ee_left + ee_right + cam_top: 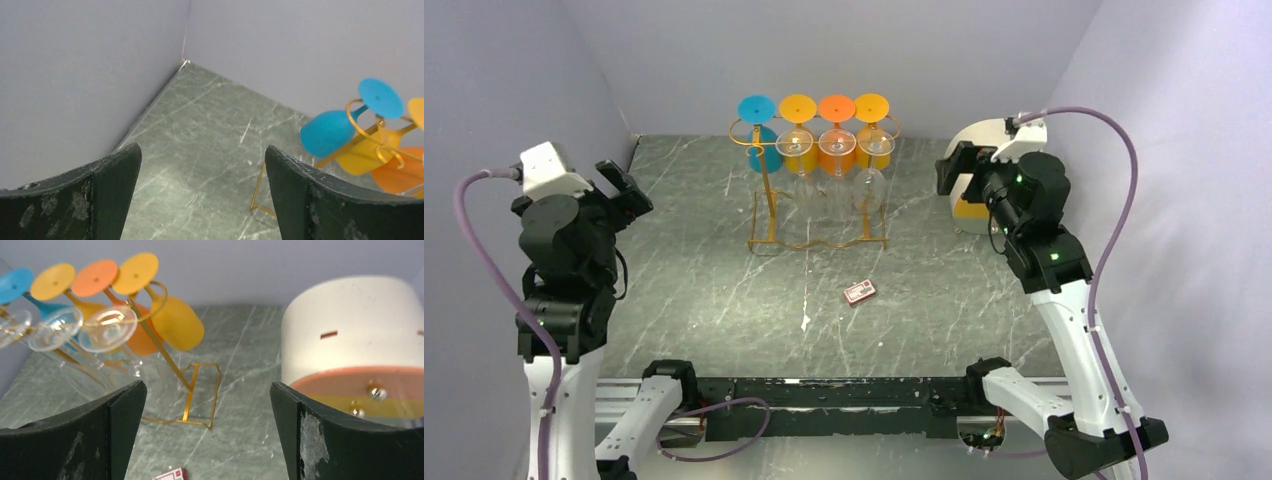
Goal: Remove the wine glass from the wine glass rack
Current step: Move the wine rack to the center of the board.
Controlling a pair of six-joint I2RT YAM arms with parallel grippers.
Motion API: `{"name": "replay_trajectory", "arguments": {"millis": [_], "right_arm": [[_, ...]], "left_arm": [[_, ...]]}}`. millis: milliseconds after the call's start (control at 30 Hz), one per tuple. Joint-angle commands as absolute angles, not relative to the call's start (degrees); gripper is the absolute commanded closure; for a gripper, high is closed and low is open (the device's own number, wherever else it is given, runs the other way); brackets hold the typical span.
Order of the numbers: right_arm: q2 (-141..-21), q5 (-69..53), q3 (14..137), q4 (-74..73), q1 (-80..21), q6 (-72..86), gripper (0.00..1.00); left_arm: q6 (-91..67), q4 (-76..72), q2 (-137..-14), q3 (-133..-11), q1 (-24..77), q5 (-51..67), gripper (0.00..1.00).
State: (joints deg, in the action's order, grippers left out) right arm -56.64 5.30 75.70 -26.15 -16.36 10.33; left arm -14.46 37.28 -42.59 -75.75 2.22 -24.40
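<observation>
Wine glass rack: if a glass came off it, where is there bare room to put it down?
Bare tabletop lies left of the wine glass rack, toward the left gripper, and in front of it, around the small red packet. It is crowded under the hanging glasses and at the right, where the white chest of drawers stands behind the right gripper.

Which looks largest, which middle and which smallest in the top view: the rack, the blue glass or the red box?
1. rack
2. blue glass
3. red box
The box lies nearer the camera, yet looks plainly smallest.
</observation>
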Motion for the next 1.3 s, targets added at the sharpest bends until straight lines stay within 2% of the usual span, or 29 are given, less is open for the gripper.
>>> {"name": "replay_trajectory", "arguments": {"millis": [0, 233, 500, 833, 1067, 1267], "right_arm": [[-54.91, 3.24, 69.38, -24.18, -15.03, 15.09, 0.0], [-55.61, -9.64, 55.31, -18.63, -13.19, 20.98, 0.0], [-62.3, -21.75, 41.36, -9.13, -15.53, 27.11, 0.01], [-75.02, -23.41, 33.43, 4.21, -22.37, 35.54, 0.08], [-83.99, -22.37, 31.49, 19.08, -23.61, 41.94, 0.11], [-92.42, -17.87, 32.46, 28.62, -23.76, 45.51, 0.18]], "left_arm": [[-17.23, 37.29, -42.62, -71.28, 3.35, -24.99, 0.03], [-23.23, 38.82, -43.94, -62.36, 4.96, -21.64, 0.05], [-32.32, 34.14, -50.07, -50.33, 6.31, -14.88, 0.06], [-42.25, 23.7, -56.21, -36.38, 6.42, -3.94, 0.06], [-44.61, 18.76, -52.22, -31.38, 6.41, 1.15, 0.07], [-45.39, 17.28, -47.64, -29.32, 6.45, 2.41, 0.07]]}}
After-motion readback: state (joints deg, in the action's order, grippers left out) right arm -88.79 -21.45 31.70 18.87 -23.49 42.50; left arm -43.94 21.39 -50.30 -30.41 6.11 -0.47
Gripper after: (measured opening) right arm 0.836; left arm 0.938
